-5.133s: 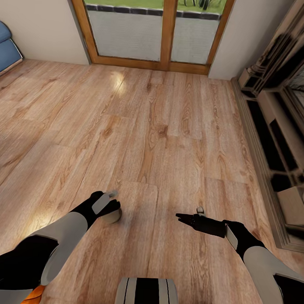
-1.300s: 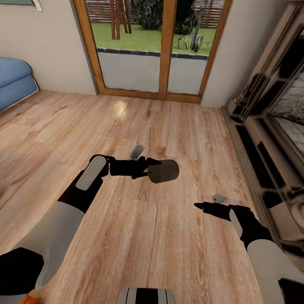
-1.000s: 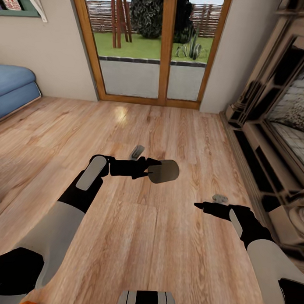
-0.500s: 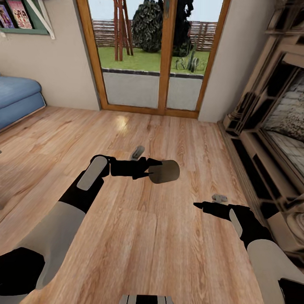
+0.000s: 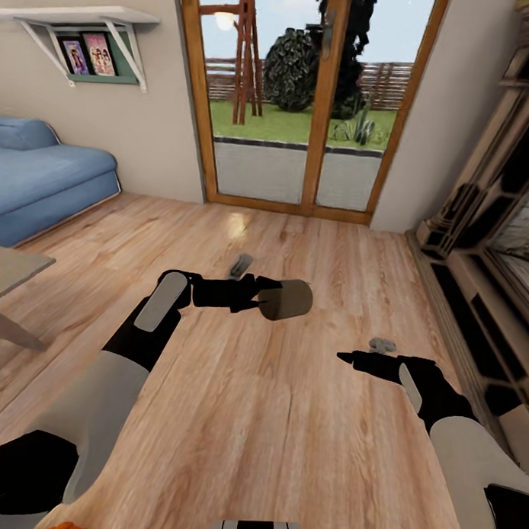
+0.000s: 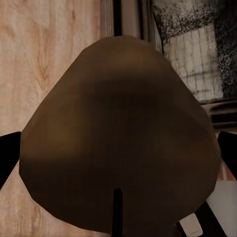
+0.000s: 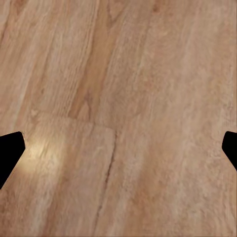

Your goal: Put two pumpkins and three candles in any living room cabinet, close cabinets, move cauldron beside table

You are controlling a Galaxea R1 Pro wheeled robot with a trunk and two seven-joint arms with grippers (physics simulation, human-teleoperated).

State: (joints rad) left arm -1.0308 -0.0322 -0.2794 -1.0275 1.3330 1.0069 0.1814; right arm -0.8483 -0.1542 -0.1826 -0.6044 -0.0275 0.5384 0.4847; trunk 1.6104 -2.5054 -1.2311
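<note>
A tan stubby candle (image 5: 288,299) hangs above the plank floor, lying sideways in my left gripper (image 5: 269,299), which is shut on it. In the left wrist view the candle (image 6: 118,138) looms close, with a dark fingertip at each side of it. My right gripper (image 5: 346,359) hovers over bare floor to the right and stands open, its fingertips (image 7: 10,148) far apart with nothing between them. A corner of the table (image 5: 13,267) shows at the left edge. One pumpkin just shows at the bottom edge; the other and the cabinet are out of view.
A blue sofa (image 5: 46,181) stands at the back left under a wall shelf (image 5: 90,29). Wood-framed glass doors (image 5: 308,106) lie straight ahead. The fireplace surround (image 5: 494,250) runs along the right. A sliver of an orange (image 5: 65,527) pumpkin shows at the bottom edge.
The camera has tilted up and turned left, bringing the sofa, shelf and table corner into view. Five seconds ago the left gripper was down at the floor; it now holds the candle raised.
</note>
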